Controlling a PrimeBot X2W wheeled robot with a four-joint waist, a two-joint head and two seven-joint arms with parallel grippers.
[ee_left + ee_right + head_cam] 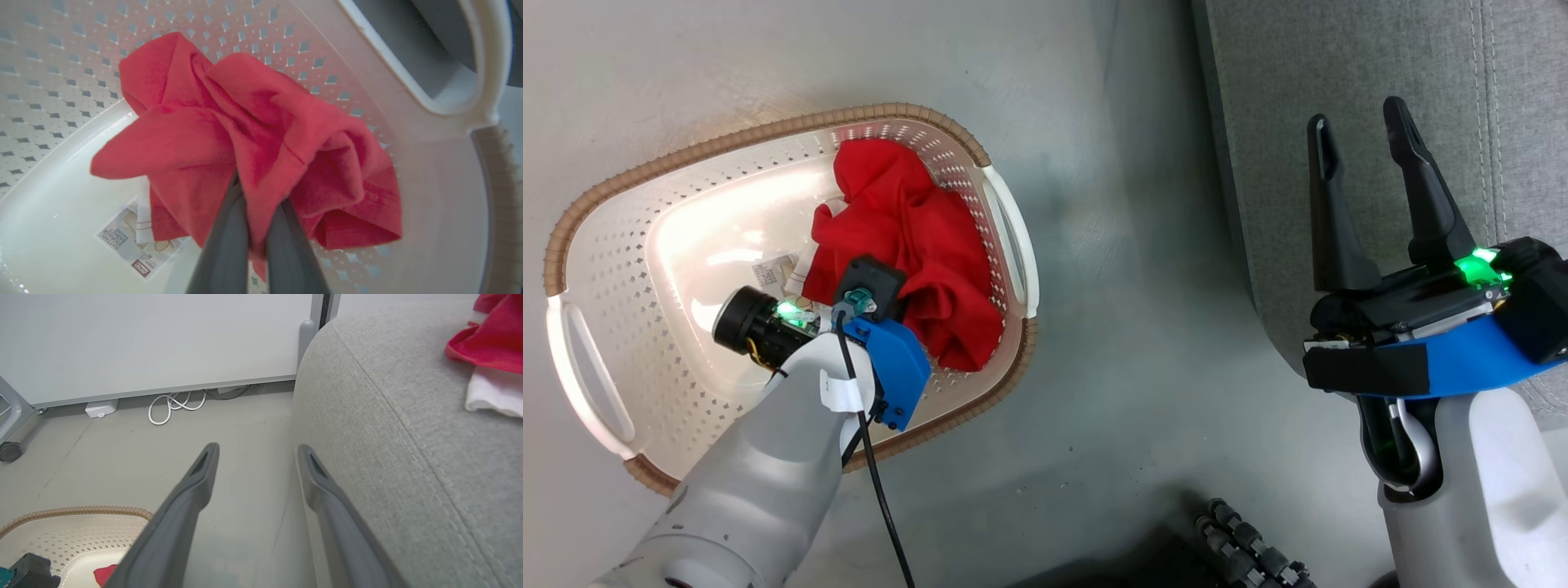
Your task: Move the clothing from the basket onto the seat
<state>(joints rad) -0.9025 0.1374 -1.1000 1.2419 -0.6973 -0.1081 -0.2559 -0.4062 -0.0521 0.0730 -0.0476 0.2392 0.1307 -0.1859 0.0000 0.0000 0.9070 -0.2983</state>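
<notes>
A paper label (137,245) is lying on the floor of the basket (53,220), its upper edge partly covered by the clothing (253,134). Upside down in the left wrist view, it is showing three lines reading roughly "RATTAN STORAGE BASKET". Its brown corner tab is carrying a small white brand word, too blurred to read.

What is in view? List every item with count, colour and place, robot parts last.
Perforated plastic laundry basket: one, cream, brown rim, on floor.
Crumpled fabric garment: one, red, inside the basket.
Printed paper label: one, white, basket bottom.
Fabric-upholstered sofa: one, light grey, right of basket.
Second fabric garment: one, red and white, on sofa.
Looped cable: one, white, by wall.
Left gripper: one, dark, shut on red garment.
Right gripper: one, dark, open, at sofa edge.
</notes>
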